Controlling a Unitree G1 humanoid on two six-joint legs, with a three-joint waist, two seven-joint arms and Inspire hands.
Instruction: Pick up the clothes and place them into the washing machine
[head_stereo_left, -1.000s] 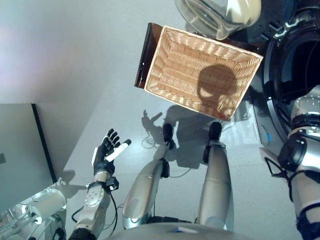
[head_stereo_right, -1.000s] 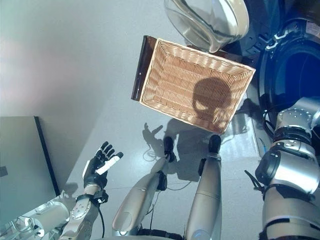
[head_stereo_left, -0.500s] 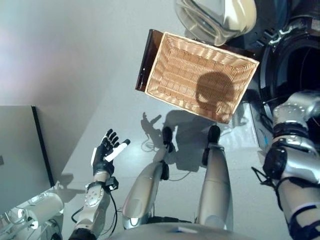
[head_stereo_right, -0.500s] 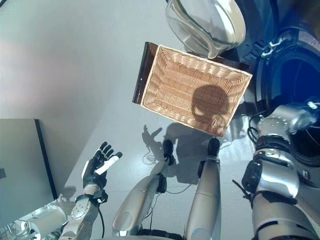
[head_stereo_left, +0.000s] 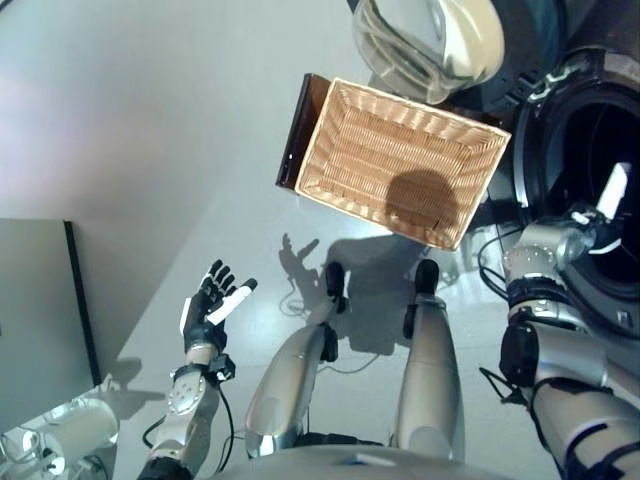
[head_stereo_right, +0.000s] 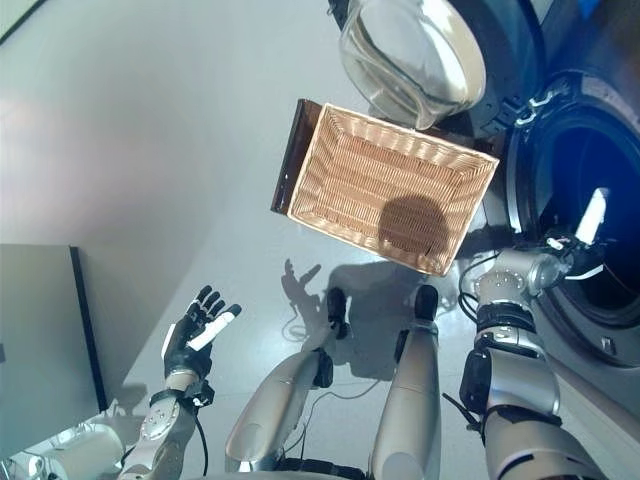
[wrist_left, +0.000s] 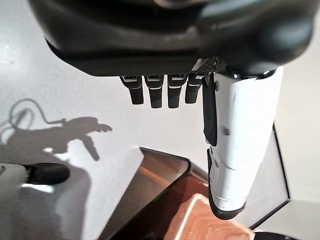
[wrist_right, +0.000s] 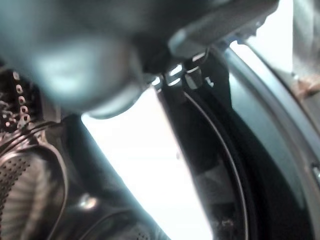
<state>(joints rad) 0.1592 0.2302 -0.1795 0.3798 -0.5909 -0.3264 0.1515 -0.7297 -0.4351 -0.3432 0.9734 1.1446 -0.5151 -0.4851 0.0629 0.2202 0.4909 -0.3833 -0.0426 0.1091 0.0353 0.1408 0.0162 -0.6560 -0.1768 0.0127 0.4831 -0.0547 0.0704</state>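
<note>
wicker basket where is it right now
The wicker basket sits on a dark brown stand ahead of the robot in both eye views, empty, between the open washing machine door beyond it and the drum opening on the robot's right.

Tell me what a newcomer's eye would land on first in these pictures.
First, the wicker basket on a dark brown stand ahead, showing no clothes inside. Just beyond it the washing machine's glass door hangs open, and on the right the right hand reaches into the dark drum opening. The left hand is held open, palm up, at the lower left, holding nothing.
</note>
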